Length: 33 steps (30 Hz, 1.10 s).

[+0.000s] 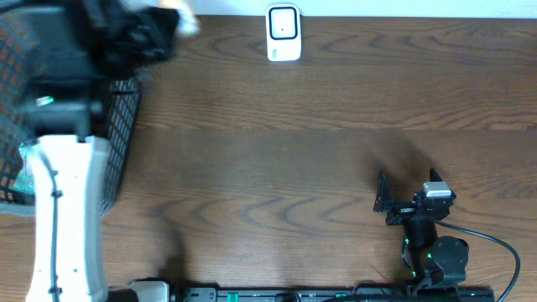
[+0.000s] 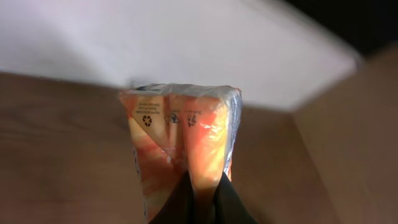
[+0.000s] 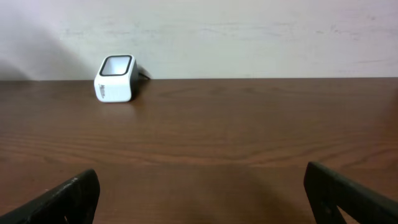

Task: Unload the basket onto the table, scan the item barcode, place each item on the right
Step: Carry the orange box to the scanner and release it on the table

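Mock shop checkout: barcode scanner [image 1: 284, 33], plastic shopping basket [image 1: 124, 126], plain wooden table [image 1: 294, 168].

- Noted orange-and-white wrapped pack [image 2: 180, 143], recycling mark showing, clamped at its lower end.
- Found white scanner [image 1: 284, 33] upright at far edge, centre, window facing near.

Scanner [image 1: 284, 33] at far edge of table [image 1: 294, 168]; basket [image 1: 126, 126] left; right claw [image 1: 384, 201] near right.
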### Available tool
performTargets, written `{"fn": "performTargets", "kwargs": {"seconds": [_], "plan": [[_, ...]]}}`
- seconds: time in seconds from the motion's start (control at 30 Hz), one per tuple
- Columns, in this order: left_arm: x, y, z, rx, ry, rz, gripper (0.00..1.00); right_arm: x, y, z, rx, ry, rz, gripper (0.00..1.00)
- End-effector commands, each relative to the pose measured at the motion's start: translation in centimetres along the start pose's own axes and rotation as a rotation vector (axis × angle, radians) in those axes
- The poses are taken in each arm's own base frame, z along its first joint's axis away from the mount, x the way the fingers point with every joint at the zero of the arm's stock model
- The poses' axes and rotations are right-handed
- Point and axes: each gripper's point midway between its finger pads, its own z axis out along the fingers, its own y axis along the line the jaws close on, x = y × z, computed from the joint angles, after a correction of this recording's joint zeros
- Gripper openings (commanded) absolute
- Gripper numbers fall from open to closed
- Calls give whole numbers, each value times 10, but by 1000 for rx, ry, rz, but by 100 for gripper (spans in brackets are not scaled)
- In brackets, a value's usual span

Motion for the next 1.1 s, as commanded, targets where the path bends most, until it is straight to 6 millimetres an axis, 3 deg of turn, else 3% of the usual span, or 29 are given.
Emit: {"fn": "performTargets", "kwargs": {"seconds": [0.0, 0.27, 0.3, 0.6, 0.7, 0.77, 0.83, 0.9, 0.93, 1.07], "plan": [[36, -20, 38, -10, 109, 76, 7, 2, -3, 0, 15, 5, -1, 99], [126, -38, 125, -115, 313, 184, 7, 2, -3, 0, 15, 5, -1, 99], [145, -38, 148, -146, 338, 215, 8, 2, -3, 0, 15, 5, -1, 99], [223, -30, 232, -162, 435, 275, 8, 2, -3, 0, 15, 5, -1, 99], [232, -18, 255, -174, 415, 280, 8, 2, -3, 0, 15, 5, -1, 99], [236, -5, 269, -217, 394, 291, 16, 2, -3, 0, 15, 5, -1, 99], [243, 2, 273, -229, 407, 291, 17, 2, -3, 0, 15, 5, -1, 99], [248, 5, 275, -236, 420, 291, 28, 2, -3, 0, 15, 5, -1, 99], [248, 6, 275, -237, 422, 291, 39, 2, -3, 0, 15, 5, -1, 99], [243, 4, 273, -235, 411, 290, 42, 2, -3, 0, 15, 5, -1, 99]]}}
